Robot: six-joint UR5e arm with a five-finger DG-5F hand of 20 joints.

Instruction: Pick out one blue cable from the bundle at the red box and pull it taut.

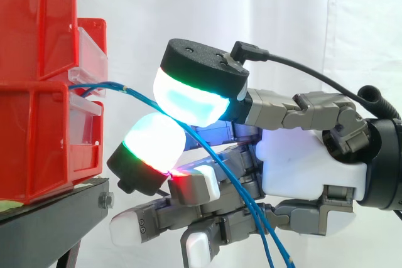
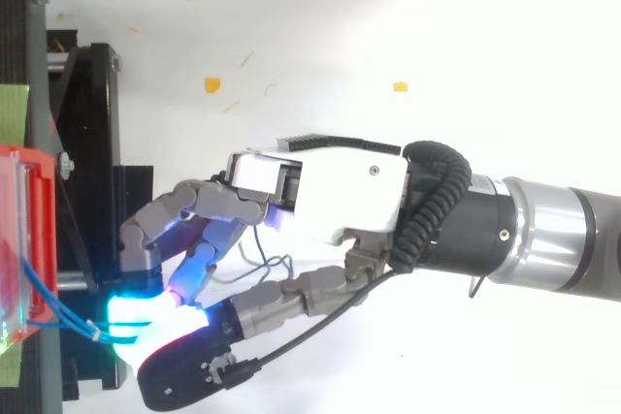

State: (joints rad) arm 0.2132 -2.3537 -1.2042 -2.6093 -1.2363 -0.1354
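Note:
Two thin blue cables [image 1: 135,94] leave the clear front of the red bins [image 1: 38,136] and slope down to the right. They pass between two glowing fingertips [image 1: 154,142] of my hand [image 1: 301,161], which close on them just right of the bins, one pad above and one below. Past the pinch the cables hang down across the palm and out at the bottom. From above, the cables [image 2: 58,309] run from the red bin [image 2: 19,230] to the glowing tips, and the hand [image 2: 340,191] reaches in from the right. The other fingers are half curled below.
The bins sit on a black stand [image 1: 56,211] whose edge lies to the left of the fingertips. A thin grey wire [image 2: 262,264] loops beneath the hand. Small orange scraps [image 2: 212,84] lie on the white floor. A white curtain hangs behind.

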